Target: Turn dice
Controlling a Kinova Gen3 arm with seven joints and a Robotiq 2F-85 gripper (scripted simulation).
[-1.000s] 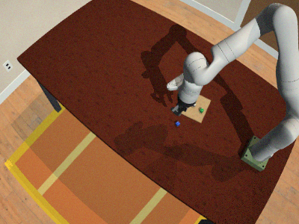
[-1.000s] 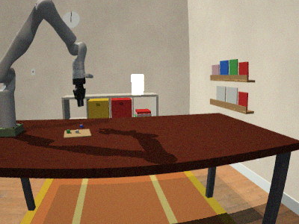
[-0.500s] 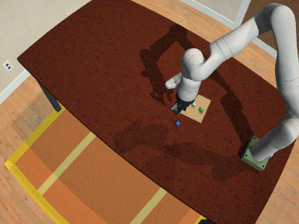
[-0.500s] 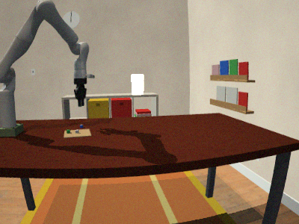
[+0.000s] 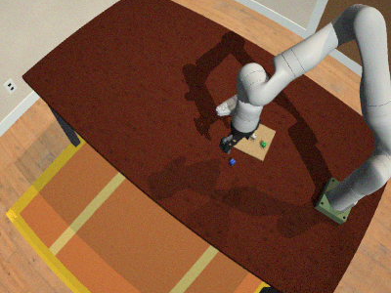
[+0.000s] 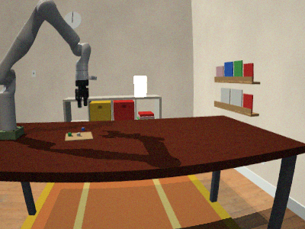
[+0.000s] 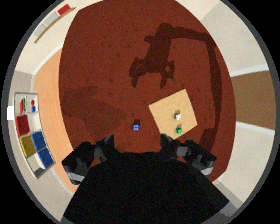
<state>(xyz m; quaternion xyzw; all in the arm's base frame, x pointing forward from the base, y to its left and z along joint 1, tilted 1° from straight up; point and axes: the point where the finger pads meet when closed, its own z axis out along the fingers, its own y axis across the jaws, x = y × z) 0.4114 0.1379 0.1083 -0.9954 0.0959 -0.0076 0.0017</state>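
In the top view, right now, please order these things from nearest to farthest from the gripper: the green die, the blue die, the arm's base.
The gripper, jaws open, hangs at the mat's left edge.
1. Blue die: just below it, on the bare table off the mat.
2. Green die: to its right, on the mat.
3. Arm's base: far right, near the table's edge.
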